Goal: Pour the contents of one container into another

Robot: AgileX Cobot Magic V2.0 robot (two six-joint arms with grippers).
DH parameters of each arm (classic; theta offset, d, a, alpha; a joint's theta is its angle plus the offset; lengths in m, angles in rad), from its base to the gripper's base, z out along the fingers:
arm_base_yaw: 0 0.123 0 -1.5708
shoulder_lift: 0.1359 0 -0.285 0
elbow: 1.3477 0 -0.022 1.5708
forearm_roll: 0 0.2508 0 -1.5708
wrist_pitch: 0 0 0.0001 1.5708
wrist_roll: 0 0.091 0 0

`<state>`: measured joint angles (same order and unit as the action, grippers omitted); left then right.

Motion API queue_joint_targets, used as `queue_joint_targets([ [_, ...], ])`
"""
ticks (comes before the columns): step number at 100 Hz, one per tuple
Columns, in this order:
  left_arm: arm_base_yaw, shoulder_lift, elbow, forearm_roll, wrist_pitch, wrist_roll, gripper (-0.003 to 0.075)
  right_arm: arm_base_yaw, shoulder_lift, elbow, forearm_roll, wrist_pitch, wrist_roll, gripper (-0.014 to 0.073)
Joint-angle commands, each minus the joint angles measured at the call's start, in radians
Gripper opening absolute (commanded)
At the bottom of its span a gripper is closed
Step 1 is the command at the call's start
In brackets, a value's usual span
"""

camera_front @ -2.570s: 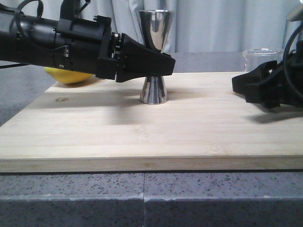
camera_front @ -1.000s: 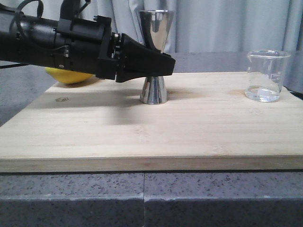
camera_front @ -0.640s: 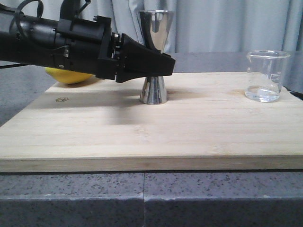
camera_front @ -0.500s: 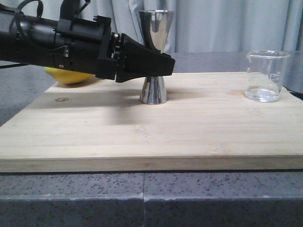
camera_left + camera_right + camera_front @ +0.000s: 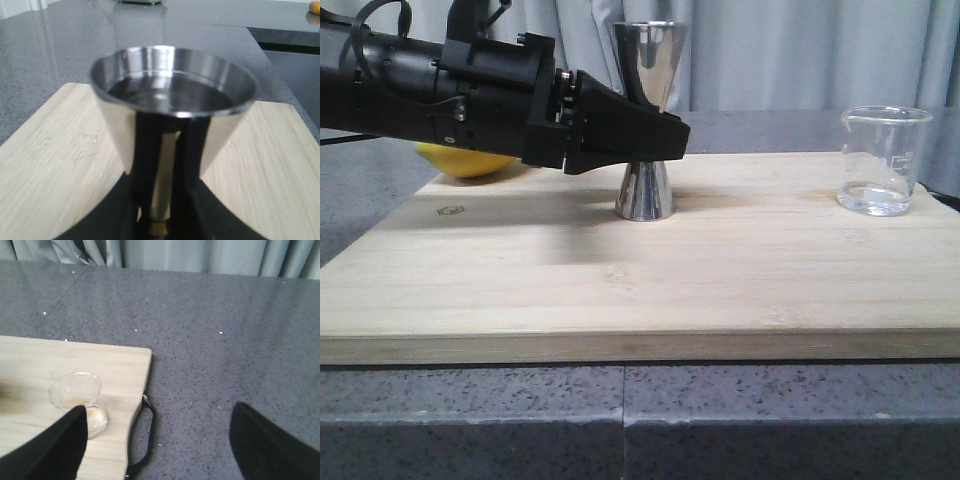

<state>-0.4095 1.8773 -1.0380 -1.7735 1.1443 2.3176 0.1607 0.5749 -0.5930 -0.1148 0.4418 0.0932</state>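
A: Holding steady on the left, you are. Your left claw point(image 5: 665, 138) is pinching the jigger point(image 5: 647, 120) at its narrow waist; the left wrist view is showing both fingers closed against the stem, gold band just below. The jigger is standing upright on the cutting board point(image 5: 620, 290), toward the back, left of centre.

B: And the liquid?

A: The left wrist view is showing a dark, level surface inside the jigger's upper cup, so I am judging the pour as likely done. The beaker point(image 5: 883, 160) is standing upright near the board's right edge, well apart from the jigger, with only a thin pool at its bottom.

B: Right arm?

A: Your right claw point(image 5: 155, 440) is hovering above the desk point(image 5: 225, 340), off the board's right edge, spread wide and gripping nothing. It is out of the front view altogether.

B: What is left?

A: Little, I am judging: you are only needing to let go of the jigger and back the left arm away. A lemon point(image 5: 470, 160) is sitting behind that arm.
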Motion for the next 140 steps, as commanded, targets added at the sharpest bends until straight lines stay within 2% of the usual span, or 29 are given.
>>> queue_joint_targets([
  [1, -0.008, -0.038, -0.026, -0.078, 0.061, 0.000, -0.0019, -0.008, -0.001, -0.035, -0.019, -0.055, -0.011, 0.0531],
  [12, -0.008, -0.038, -0.026, -0.078, 0.061, 0.000, -0.0019, -0.008, -0.001, -0.035, -0.021, -0.053, -0.011, 0.0528],
  [17, -0.008, -0.038, -0.026, -0.078, 0.061, 0.000, -0.0019, -0.008, -0.001, -0.035, -0.021, -0.053, -0.011, 0.0501],
  [36, -0.008, -0.038, -0.026, -0.078, 0.061, 0.000, -0.0019, -0.008, -0.001, -0.035, -0.023, -0.053, -0.011, 0.0256],
  [48, -0.008, -0.038, -0.026, -0.078, 0.061, 0.000, -0.0019, -0.008, -0.001, -0.035, -0.023, -0.053, -0.011, 0.0183],
  [140, -0.008, -0.038, -0.026, -0.078, 0.064, 0.000, -0.0019, -0.008, -0.001, -0.035, -0.023, -0.065, -0.011, 0.0181],
])
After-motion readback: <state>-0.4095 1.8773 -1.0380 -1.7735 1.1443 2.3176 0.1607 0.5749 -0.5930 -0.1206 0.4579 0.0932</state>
